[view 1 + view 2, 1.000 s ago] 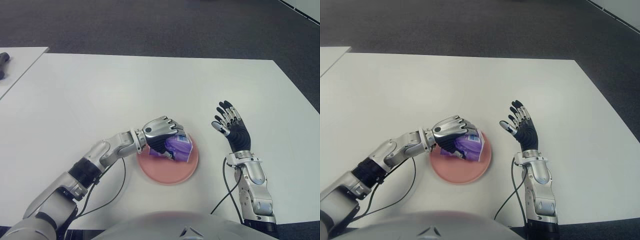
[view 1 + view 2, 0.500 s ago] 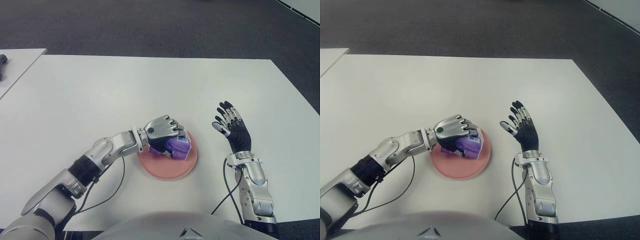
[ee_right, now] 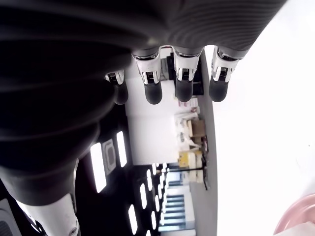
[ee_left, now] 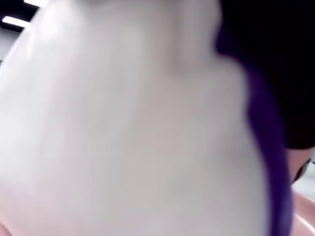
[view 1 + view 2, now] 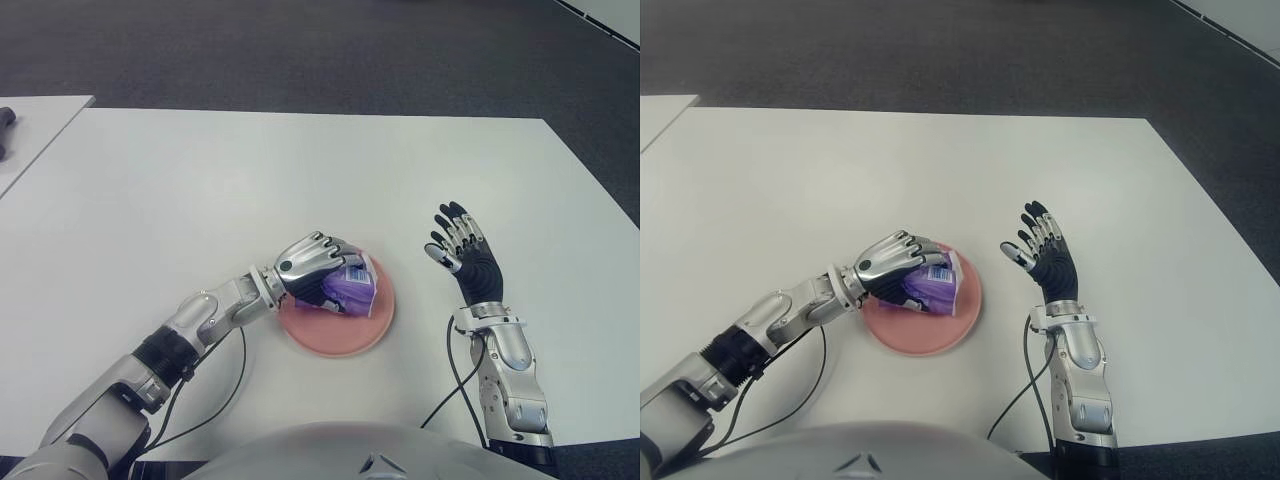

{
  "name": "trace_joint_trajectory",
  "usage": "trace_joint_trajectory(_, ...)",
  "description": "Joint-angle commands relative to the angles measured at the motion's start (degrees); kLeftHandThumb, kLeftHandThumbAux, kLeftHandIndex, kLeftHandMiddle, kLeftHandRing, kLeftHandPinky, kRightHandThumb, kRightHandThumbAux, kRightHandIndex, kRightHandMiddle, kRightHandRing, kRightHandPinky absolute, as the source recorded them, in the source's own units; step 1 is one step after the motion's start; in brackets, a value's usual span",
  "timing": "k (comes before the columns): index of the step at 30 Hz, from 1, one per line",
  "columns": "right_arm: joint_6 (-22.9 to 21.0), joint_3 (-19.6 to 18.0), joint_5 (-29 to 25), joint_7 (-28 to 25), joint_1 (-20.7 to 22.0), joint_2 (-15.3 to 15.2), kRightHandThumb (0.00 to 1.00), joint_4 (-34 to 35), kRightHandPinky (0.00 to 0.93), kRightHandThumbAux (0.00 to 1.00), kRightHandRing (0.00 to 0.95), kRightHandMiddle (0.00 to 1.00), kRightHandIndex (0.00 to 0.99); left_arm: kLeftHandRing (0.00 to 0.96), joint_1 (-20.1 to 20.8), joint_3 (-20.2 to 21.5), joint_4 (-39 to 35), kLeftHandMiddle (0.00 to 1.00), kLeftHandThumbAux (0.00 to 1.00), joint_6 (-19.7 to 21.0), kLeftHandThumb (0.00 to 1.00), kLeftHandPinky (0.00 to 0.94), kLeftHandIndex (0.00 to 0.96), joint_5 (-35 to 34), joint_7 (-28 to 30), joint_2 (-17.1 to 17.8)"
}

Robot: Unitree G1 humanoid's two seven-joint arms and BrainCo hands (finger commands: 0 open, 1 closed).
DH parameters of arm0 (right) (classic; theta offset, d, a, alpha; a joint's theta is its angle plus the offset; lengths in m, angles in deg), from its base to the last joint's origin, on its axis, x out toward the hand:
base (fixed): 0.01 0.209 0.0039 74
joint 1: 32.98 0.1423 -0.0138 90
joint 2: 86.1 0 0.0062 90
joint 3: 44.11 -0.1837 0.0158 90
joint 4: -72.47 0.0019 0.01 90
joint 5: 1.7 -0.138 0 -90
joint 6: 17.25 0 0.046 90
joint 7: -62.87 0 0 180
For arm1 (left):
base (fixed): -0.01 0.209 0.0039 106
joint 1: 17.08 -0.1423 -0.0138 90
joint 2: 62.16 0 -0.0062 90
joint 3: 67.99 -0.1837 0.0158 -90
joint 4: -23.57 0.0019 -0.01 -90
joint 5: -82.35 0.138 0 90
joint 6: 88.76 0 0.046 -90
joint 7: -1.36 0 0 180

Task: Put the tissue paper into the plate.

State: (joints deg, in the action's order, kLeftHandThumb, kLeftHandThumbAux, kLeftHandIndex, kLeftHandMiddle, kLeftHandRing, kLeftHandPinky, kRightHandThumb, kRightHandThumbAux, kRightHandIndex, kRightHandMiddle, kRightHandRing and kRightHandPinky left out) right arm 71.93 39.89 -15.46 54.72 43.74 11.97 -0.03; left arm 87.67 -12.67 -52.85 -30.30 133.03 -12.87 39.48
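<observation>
A purple-and-white tissue paper pack (image 5: pixel 354 289) lies in the round pink plate (image 5: pixel 335 336) near the table's front middle. My left hand (image 5: pixel 312 262) covers the pack from the left, its fingers draped over the top and still wrapped on it; the thumb is hidden. In the left wrist view the tissue paper pack (image 4: pixel 123 123) fills the picture from close by. My right hand (image 5: pixel 462 252) stands upright to the right of the plate, apart from it, fingers spread and holding nothing. In the right wrist view its fingertips (image 3: pixel 182 83) are extended.
The white table (image 5: pixel 300 170) stretches bare behind the plate. A second white table (image 5: pixel 40 125) stands at the far left with a dark object (image 5: pixel 5 130) on it. A black cable (image 5: pixel 455 380) trails from my right wrist. Dark carpet lies beyond the far edge.
My left hand has stayed at about the same height with the pack, which still lies much as before in the plate. Its fingers are less tightly curled than before. The right hand has not moved.
</observation>
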Motion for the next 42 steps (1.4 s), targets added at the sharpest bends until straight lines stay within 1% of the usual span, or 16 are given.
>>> trace_joint_trajectory(1, -1.0, -0.2, 0.0, -0.2, -0.4, 0.2, 0.000, -0.1, 0.000, 0.762, 0.000, 0.000, 0.003, 0.033, -4.2, -1.5, 2.2, 0.042, 0.531, 2.2, 0.056, 0.027, 0.038, 1.0, 5.0, 1.0)
trace_joint_trajectory(5, -1.0, -0.2, 0.0, -0.2, -0.3, 0.2, 0.000, -0.1, 0.000, 0.762, 0.000, 0.000, 0.003, 0.006, -5.2, -1.3, 1.8, 0.008, 0.485, 3.1, 0.011, 0.005, 0.008, 1.2, 3.8, 0.4)
trace_joint_trajectory(11, -1.0, -0.1, 0.1, -0.2, -0.4, 0.3, 0.000, -0.1, 0.000, 0.762, 0.000, 0.000, 0.003, 0.000, -7.0, -0.3, 1.2, 0.000, 0.428, 3.9, 0.001, 0.000, 0.000, -2.2, 5.1, -0.5)
trace_joint_trajectory(15, -1.0, -0.2, 0.1, -0.2, -0.4, 0.3, 0.000, -0.1, 0.000, 0.762, 0.000, 0.000, 0.003, 0.000, -7.9, 0.6, -0.7, 0.000, 0.402, 3.6, 0.000, 0.000, 0.000, -4.6, 7.2, 0.2)
trace_joint_trajectory(18, -1.0, -0.2, 0.1, -0.2, -0.4, 0.3, 0.000, -0.1, 0.000, 0.762, 0.000, 0.000, 0.003, 0.000, -8.1, 2.2, -3.7, 0.000, 0.378, 3.5, 0.000, 0.000, 0.000, -7.2, 10.6, 1.7)
trace_joint_trajectory(25, -1.0, -0.3, 0.0, -0.2, -0.4, 0.2, 0.000, -0.1, 0.000, 0.762, 0.000, 0.000, 0.003, 0.000, -8.4, 3.7, -6.4, 0.000, 0.323, 3.6, 0.000, 0.000, 0.000, -9.3, 14.6, 2.2)
trace_joint_trajectory(26, -1.0, -0.3, 0.0, -0.3, -0.4, 0.2, 0.000, -0.1, 0.000, 0.762, 0.000, 0.000, 0.003, 0.000, -8.3, 3.9, -6.5, 0.000, 0.301, 3.3, 0.000, 0.000, 0.000, -9.6, 14.9, 2.2)
trace_joint_trajectory(29, -1.0, -0.3, -0.1, -0.3, -0.4, 0.2, 0.000, -0.2, 0.000, 0.762, 0.000, 0.000, 0.003, 0.000, -8.0, 4.6, -6.7, 0.000, 0.280, 2.5, 0.000, 0.000, 0.000, -10.5, 15.4, 2.2)
trace_joint_trajectory(33, -1.0, -0.4, -0.1, -0.3, -0.2, 0.1, 0.000, -0.3, 0.000, 0.762, 0.000, 0.000, 0.003, 0.000, -6.4, 6.7, -7.4, 0.000, 0.263, 0.8, 0.000, 0.000, 0.000, -13.7, 16.5, 2.4)
trace_joint_trajectory(36, -1.0, -0.4, -0.1, -0.3, -0.2, 0.1, 0.000, -0.4, 0.000, 0.762, 0.000, 0.000, 0.003, 0.000, -6.4, 7.5, -7.1, 0.000, 0.257, -0.3, 0.004, 0.000, 0.000, -14.0, 16.2, 1.9)
trace_joint_trajectory(41, -1.0, -0.5, -0.1, -0.4, -0.1, 0.1, 0.000, -0.5, 0.000, 0.762, 0.000, 0.000, 0.003, 0.000, -6.2, 9.3, -8.9, 0.000, 0.237, -0.6, 0.043, 0.000, 0.000, -15.7, 17.8, 2.0)
trace_joint_trajectory(42, -1.0, -0.5, -0.1, -0.4, -0.1, 0.1, 0.000, -0.5, 0.000, 0.762, 0.000, 0.000, 0.003, 0.000, -6.2, 9.8, -8.8, 0.000, 0.235, -0.9, 0.046, 0.000, 0.000, -15.4, 17.0, 1.7)
